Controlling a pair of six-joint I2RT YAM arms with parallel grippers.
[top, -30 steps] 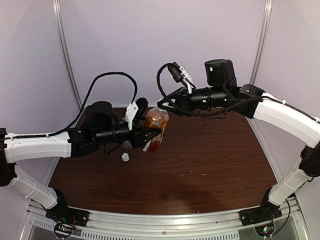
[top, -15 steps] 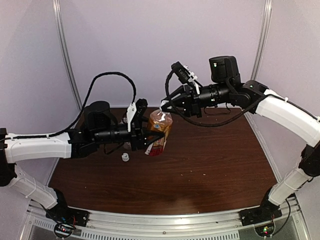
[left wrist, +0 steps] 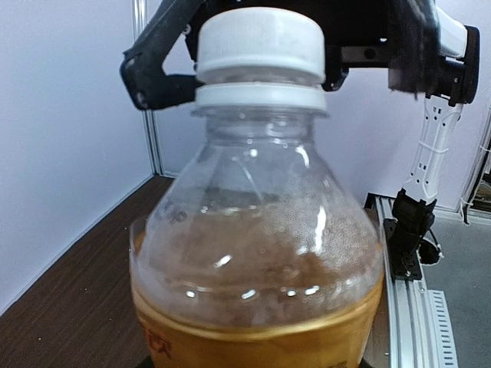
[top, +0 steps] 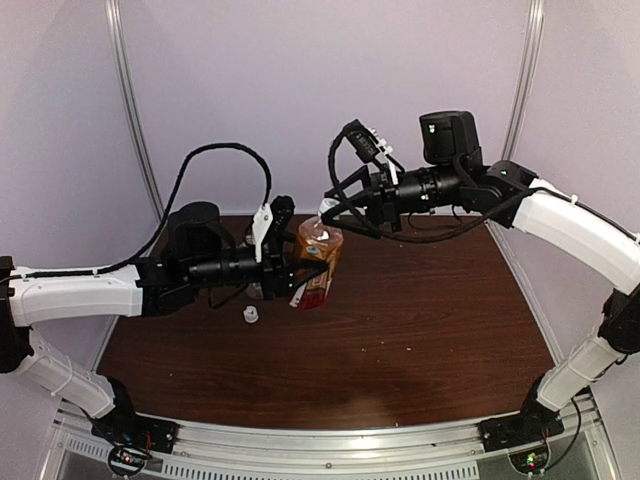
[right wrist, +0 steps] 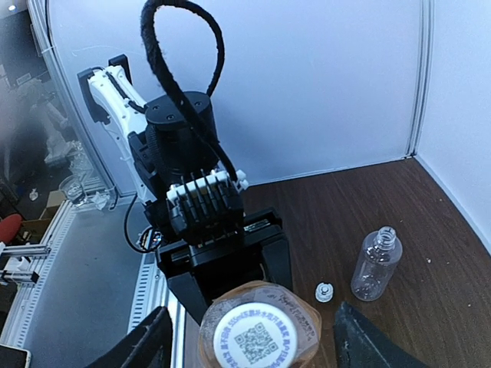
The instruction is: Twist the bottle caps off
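Top external: left pincer [top: 291, 268] grips amber bottle [top: 318, 265] mid-frame; right pincer [top: 326, 212], wide, flanks its white cap [left wrist: 259, 42]; second cap [top: 250, 315] on table [top: 430, 320].

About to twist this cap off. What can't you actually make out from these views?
- Thread under the cap: hidden in every view, so looseness is unknown.
- Hold of the left pincer on the amber bottle: below the left wrist view's bottom edge, too small in the top view.
- The clear bottle: top view hides most of it behind the left pincer.
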